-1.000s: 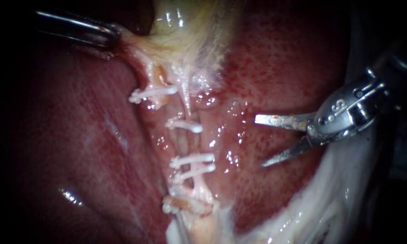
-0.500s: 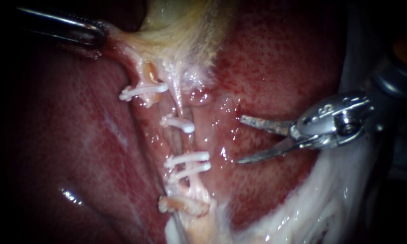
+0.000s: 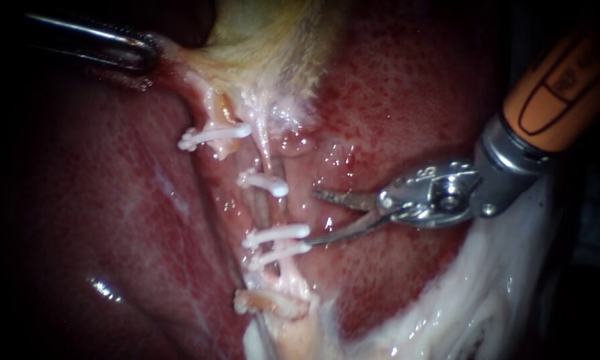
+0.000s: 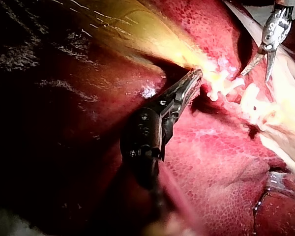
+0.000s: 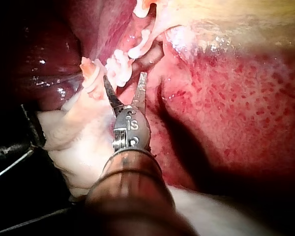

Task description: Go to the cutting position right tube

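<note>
Right instrument [image 3: 311, 218] has advanced to the clipped tube [image 3: 271, 208], blades apart beside its clips [image 3: 277, 235], while left instrument [image 3: 137, 55] clamps the gallbladder [image 3: 267, 40].

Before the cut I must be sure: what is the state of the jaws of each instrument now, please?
Left instrument: shut on the gallbladder.
Right instrument: open, holding nothing.
</note>
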`<state>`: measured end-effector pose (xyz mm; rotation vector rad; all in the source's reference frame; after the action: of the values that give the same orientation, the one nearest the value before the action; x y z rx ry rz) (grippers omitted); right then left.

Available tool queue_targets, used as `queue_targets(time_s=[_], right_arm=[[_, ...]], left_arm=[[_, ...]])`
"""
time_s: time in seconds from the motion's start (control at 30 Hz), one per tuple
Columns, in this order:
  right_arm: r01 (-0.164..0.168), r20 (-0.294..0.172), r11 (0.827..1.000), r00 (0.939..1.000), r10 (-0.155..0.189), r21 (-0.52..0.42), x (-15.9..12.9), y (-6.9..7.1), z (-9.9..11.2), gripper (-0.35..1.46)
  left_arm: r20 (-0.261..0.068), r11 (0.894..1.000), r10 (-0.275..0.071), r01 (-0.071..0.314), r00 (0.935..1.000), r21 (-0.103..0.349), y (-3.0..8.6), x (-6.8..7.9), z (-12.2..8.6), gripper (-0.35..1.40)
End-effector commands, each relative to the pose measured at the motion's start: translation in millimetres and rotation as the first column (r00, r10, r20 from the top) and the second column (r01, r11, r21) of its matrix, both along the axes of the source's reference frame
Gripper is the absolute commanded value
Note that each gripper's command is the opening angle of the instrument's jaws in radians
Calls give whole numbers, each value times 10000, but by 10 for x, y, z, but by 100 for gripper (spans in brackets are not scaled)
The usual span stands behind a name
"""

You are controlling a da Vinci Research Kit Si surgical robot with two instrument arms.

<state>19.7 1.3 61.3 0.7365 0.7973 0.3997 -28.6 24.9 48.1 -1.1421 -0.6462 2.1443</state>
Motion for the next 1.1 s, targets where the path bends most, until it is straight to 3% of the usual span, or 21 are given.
queue_targets(time_s=[0.03,0.27,0.47,0.83,1.0,1.1], right_arm=[[-34,-157,10000,9999,34,31,1,0,3,135],[201,-1028,9993,9946,-166,327,10,10,16,137],[291,-1328,9988,9909,-237,391,19,15,25,137],[736,-2061,9939,9770,-554,819,32,6,39,137],[980,-2658,9906,9615,-694,956,36,1,44,137],[1084,-3175,9887,9456,-705,1033,40,1,45,137]], left_arm=[[-8,10000,-4,4,10000,-2,0,0,0,-35],[-11,10000,-9,9,10000,-2,-1,-1,-1,-35],[-12,10000,-11,11,10000,-2,-1,-1,-1,-35],[-14,10000,-14,14,10000,-2,-1,-1,-2,-35],[-15,10000,-15,15,10000,-2,-1,-2,-2,-35],[-15,10000,-15,15,10000,-2,-1,-2,-2,-35]])
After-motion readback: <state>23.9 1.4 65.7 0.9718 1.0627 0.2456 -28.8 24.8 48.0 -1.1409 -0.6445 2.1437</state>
